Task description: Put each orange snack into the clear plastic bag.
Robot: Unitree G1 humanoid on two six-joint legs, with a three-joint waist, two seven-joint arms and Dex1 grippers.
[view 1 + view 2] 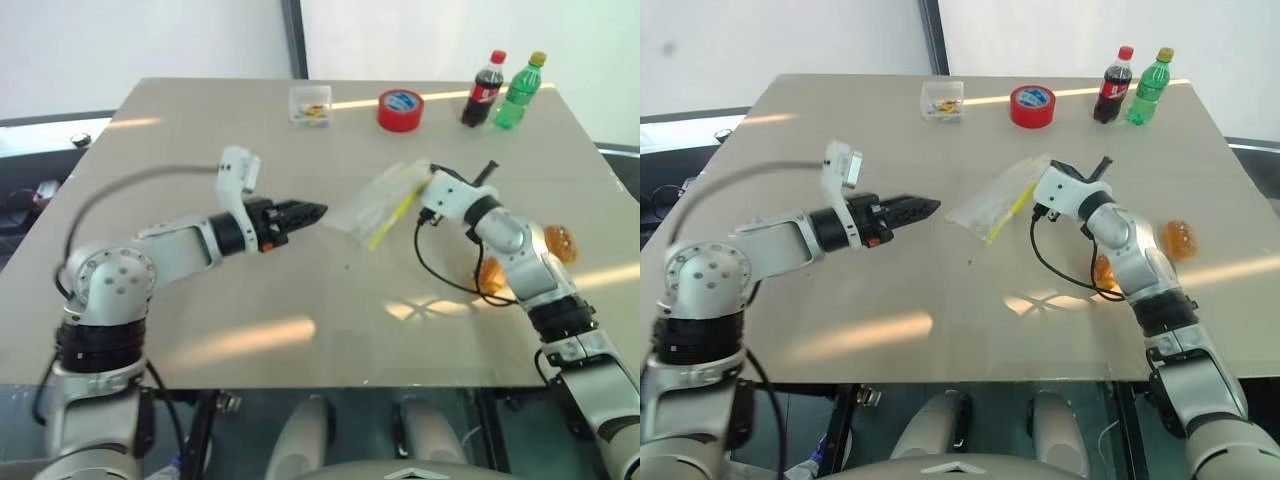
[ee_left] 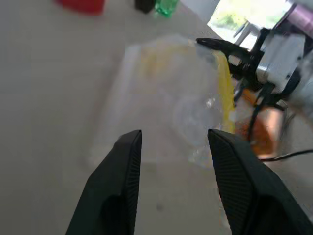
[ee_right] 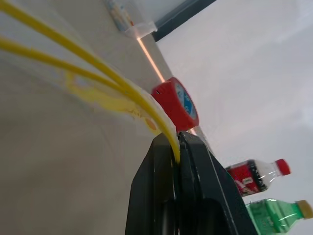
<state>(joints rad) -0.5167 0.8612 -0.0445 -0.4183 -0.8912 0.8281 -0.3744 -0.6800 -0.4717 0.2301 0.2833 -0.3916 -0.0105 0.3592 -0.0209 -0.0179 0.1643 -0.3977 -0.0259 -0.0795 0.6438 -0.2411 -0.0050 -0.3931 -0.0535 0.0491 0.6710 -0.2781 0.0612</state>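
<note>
The clear plastic bag (image 1: 378,205) hangs tilted just above the table's middle, its yellow seal strip (image 3: 98,68) pinched by my right gripper (image 3: 177,147), which is shut on it. My left gripper (image 2: 173,139) is open and level. It points at the bag's near side from a short way off and touches nothing. One orange snack (image 1: 562,243) lies on the table to the right of my right forearm. The other orange snack (image 1: 490,272) sits just beside the forearm, partly hidden by it and a black cable.
At the table's far side stand a small clear box (image 1: 310,105) of colourful bits, a red tape roll (image 1: 400,108), a cola bottle (image 1: 483,90) and a green bottle (image 1: 520,92). The table's right edge runs well away from the snacks.
</note>
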